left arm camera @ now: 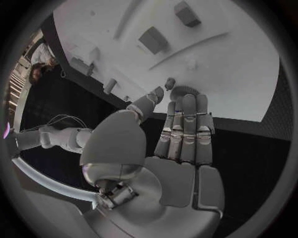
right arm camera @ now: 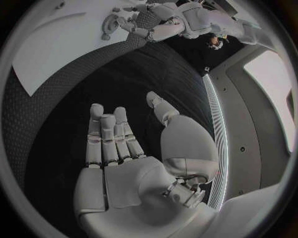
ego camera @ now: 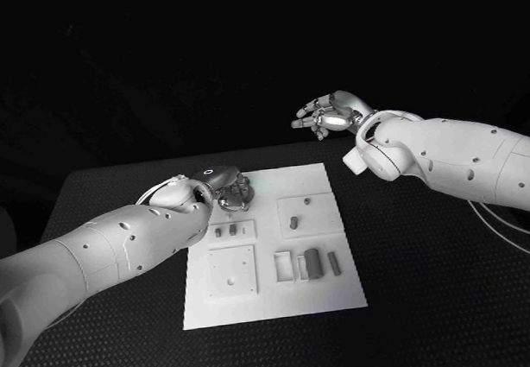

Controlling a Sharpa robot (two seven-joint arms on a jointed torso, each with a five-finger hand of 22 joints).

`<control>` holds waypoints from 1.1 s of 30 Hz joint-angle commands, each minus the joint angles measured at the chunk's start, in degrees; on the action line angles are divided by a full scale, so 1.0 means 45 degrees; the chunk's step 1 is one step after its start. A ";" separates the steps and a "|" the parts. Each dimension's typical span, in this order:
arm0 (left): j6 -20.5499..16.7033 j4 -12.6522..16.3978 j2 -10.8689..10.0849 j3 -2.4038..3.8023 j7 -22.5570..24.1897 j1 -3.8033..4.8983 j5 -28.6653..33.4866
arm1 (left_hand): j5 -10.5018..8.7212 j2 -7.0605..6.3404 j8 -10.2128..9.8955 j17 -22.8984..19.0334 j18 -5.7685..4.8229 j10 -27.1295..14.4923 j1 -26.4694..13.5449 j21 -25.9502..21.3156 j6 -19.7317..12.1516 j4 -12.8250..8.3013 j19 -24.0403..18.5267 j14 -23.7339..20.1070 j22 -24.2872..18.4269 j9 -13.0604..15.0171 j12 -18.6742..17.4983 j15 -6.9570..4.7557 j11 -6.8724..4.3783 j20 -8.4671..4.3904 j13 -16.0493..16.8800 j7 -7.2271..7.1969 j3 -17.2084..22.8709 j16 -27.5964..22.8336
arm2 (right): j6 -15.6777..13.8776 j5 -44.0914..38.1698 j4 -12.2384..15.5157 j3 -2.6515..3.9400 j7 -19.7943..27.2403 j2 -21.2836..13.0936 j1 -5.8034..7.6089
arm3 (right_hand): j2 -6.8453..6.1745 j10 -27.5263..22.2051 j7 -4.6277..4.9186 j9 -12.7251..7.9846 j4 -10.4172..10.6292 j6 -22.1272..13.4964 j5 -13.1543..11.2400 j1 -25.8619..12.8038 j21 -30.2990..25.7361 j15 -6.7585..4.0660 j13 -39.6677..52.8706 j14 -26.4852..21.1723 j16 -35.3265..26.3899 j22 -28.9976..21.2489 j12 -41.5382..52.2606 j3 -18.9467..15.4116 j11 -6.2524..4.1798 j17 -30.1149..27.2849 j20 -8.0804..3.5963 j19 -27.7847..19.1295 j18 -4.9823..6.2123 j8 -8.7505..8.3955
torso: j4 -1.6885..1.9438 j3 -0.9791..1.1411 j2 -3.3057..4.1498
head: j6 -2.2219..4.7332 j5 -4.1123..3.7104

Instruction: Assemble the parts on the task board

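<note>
The white task board (ego camera: 275, 300) lies in the middle of the black table. Grey parts sit on it: two small pegs (ego camera: 224, 231), another peg (ego camera: 294, 223) and three blocks (ego camera: 311, 263) near the front. My left hand (ego camera: 226, 191) hovers over the board's far left corner (left arm camera: 248, 94) and pinches a small round toothed part (left arm camera: 183, 91) between its thumb and fingertips (left arm camera: 186, 106). The right wrist view shows that same part (right arm camera: 111, 23) at the left hand (right arm camera: 138, 19). My right hand (ego camera: 330, 115) is raised beyond the board's far right, fingers (right arm camera: 109, 134) loosely curled, holding nothing.
A square raised plate (ego camera: 233, 270) with small holes sits at the board's front left, another (ego camera: 307, 206) at the far right. A cable (ego camera: 519, 230) runs along the table's right side. Bare black table (ego camera: 451, 306) surrounds the board.
</note>
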 commanded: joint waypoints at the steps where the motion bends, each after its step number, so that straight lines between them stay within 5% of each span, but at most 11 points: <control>1: 0.0511 0.0004 0.0071 -0.0024 -0.0065 -0.0075 -0.0246 | 0.0014 -0.0028 -0.0043 0.0071 -0.0017 0.0075 -0.0036 0.0089 -0.0016 0.0000 0.0117 0.0116 0.0036 -0.0051 -0.0072 0.0016 -0.0043 0.0002 -0.0032 0.0122 -0.0052 0.0083 | 0.0111 -0.0004 0.0039 0.0007 0.0117 0.0001 -0.0003 | 0.0084 -0.0079 0.0395 -0.0017 0.0002 -0.0029 -0.0036 -0.0038 -0.0046 -0.0047 -0.0022 -0.0045 0.0061 0.0126 0.0067 0.0070 -0.0029 -0.0014 0.0043 0.0006 0.0185 0.0063 | 0.0000 -0.0008 0.0000 | -0.0023 -0.0017; 33: 0.0630 -0.0059 0.0120 -0.0066 0.0014 -0.0289 -0.0253 | 0.0180 0.0388 0.0354 0.0579 0.0169 0.0708 0.0564 0.0398 0.0761 -0.0069 0.0950 0.0937 0.0527 -0.0301 -0.0262 -0.0240 -0.0275 -0.0231 -0.0153 -0.0175 0.0475 0.0378 | 0.0133 -0.0006 0.0046 0.0007 0.0114 -0.0005 -0.0003 | 0.0103 -0.0080 0.0394 -0.0027 -0.0005 -0.0025 -0.0036 -0.0034 -0.0044 -0.0047 -0.0041 -0.0041 0.0077 0.0133 0.0093 0.0069 -0.0029 -0.0023 0.0045 0.0017 0.0185 0.0078 | -0.0001 0.0000 -0.0016 | -0.0146 -0.0069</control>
